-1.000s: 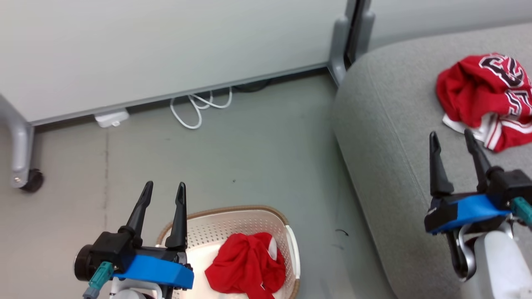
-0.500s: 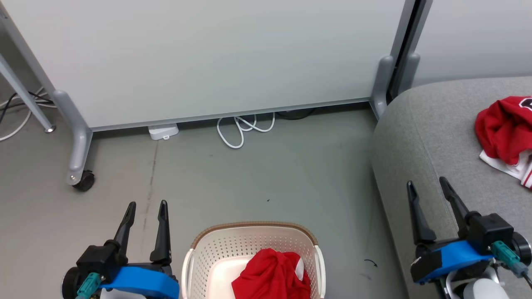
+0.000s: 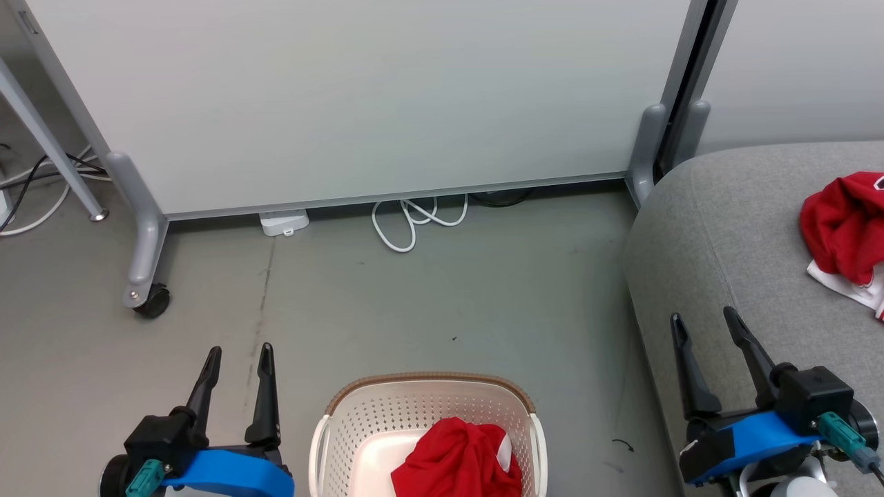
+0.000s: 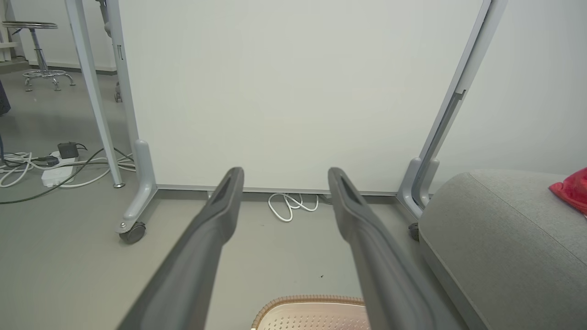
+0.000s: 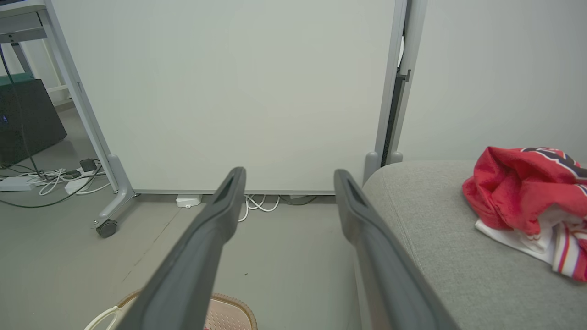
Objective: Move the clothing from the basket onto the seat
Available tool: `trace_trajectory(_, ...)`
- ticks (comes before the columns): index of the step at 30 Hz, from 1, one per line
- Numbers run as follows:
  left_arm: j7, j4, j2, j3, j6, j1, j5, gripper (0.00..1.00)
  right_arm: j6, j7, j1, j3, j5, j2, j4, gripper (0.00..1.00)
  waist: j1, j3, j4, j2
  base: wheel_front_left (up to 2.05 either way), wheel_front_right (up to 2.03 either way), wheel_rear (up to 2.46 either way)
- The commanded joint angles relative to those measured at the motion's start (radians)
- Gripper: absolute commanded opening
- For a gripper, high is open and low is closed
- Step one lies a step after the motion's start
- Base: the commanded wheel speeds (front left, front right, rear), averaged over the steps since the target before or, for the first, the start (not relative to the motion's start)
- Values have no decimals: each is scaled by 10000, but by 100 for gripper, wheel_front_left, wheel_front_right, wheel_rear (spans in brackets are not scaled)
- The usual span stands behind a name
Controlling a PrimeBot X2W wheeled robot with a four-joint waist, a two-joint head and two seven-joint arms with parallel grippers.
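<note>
Flanking the basket (image 3: 428, 378) holding one red garment (image 3: 456, 462), left gripper (image 3: 241, 347) and right gripper (image 3: 702, 313) hover spread and empty; the other garment (image 3: 839, 235) lies on the seat (image 3: 725, 228).

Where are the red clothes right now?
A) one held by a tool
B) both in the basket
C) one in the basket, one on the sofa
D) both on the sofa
C: one garment lies in the basket, a second garment on the sofa.
</note>
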Motion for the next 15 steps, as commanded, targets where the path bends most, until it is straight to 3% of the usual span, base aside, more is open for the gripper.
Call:
trace_trajectory(1, -29, 16, 14, 55, -18, 45, 33, 100, 5, 19, 141, -20, -14, 13, -55, 100, 0, 11, -7, 0, 0, 0, 0)
trace_trajectory(15, -29, 144, 52, -23, -18, -57, 12, 100, 5, 142, 157, 184, 34, 14, -160, 100, 0, -28, -16, 0, 0, 0, 0)
